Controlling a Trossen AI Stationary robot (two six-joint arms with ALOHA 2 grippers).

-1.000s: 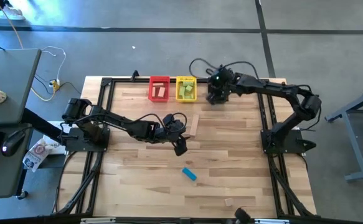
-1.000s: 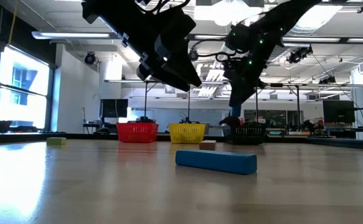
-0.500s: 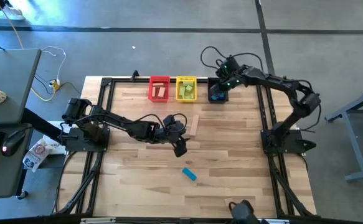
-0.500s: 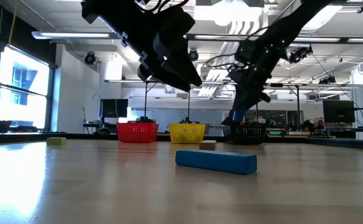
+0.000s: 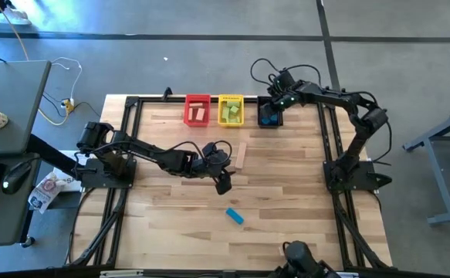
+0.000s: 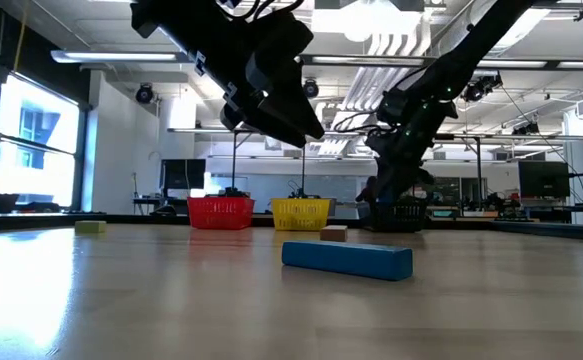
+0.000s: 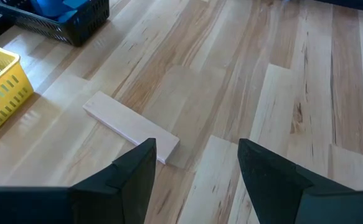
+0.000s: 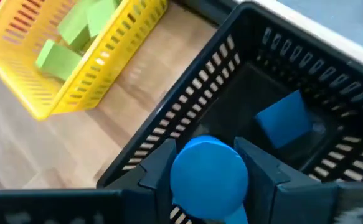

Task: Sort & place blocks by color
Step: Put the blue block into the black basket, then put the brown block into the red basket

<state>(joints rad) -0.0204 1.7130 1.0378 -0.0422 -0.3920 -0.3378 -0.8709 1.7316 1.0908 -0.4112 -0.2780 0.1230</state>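
Note:
My right gripper (image 5: 272, 114) hangs over the black bin (image 5: 268, 119) at the table's far edge, shut on a blue block with a round face (image 8: 209, 173). A blue cube (image 8: 284, 119) lies in that bin. Green blocks (image 8: 75, 37) lie in the yellow bin (image 5: 231, 110), pale wood blocks in the red bin (image 5: 197, 110). My left gripper (image 5: 223, 182) hovers open over mid-table, near a flat pale wood bar (image 7: 131, 126). A blue bar (image 5: 235, 216) lies flat toward the near edge. My right gripper pinches the blue block between its two fingers, one on each side of the round face (image 8: 187, 163). The fingers (image 8: 265, 171) slant down from above. The block is lowered into the black bin, behind its near wall (image 8: 187, 106).
The three bins stand in a row along the far edge. A small wood block (image 6: 333, 233) and a green block (image 6: 90, 227) rest on the table. Something dark (image 5: 302, 256) shows at the near edge. Bare wood lies around the blue bar (image 6: 347, 259).
My right gripper has moved down toward the black bin, still shut on the blue block, while its arm has stretched toward the far edge. A dark thing has come into view at the table's near edge.

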